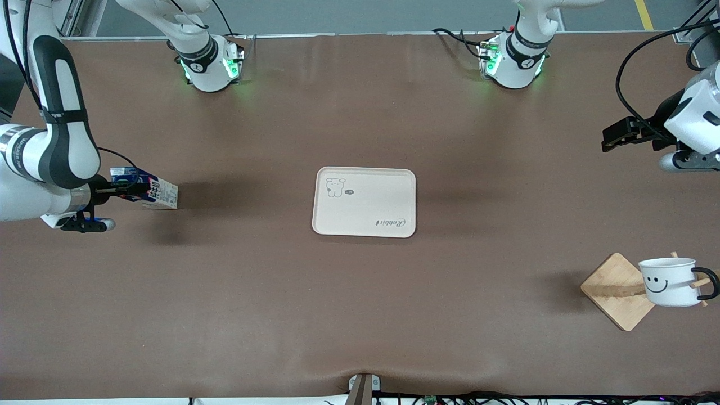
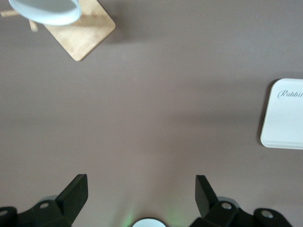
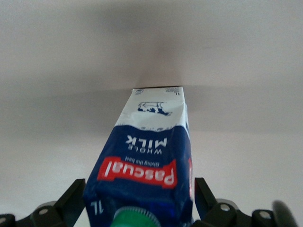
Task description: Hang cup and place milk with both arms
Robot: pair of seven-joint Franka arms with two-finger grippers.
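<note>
Milk (image 1: pixel 151 191) stands between the right gripper's open fingers, on bare table, well apart from the tray (image 1: pixel 364 225). High grip would risk swing, then toppling on release. Left gripper (image 1: pixel 616 136) waits spread and empty; cup (image 1: pixel 669 281) hangs on the rack (image 1: pixel 616 289).

High front camera faces robots; wrist cameras look down at table and milk.

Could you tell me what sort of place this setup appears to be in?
Probably a robotics lab bench, not a home kitchen: two arms are bolted along a brown-covered table, cables trail off its edges, and the only props are a tray, a hung cup and a milk carton.
</note>
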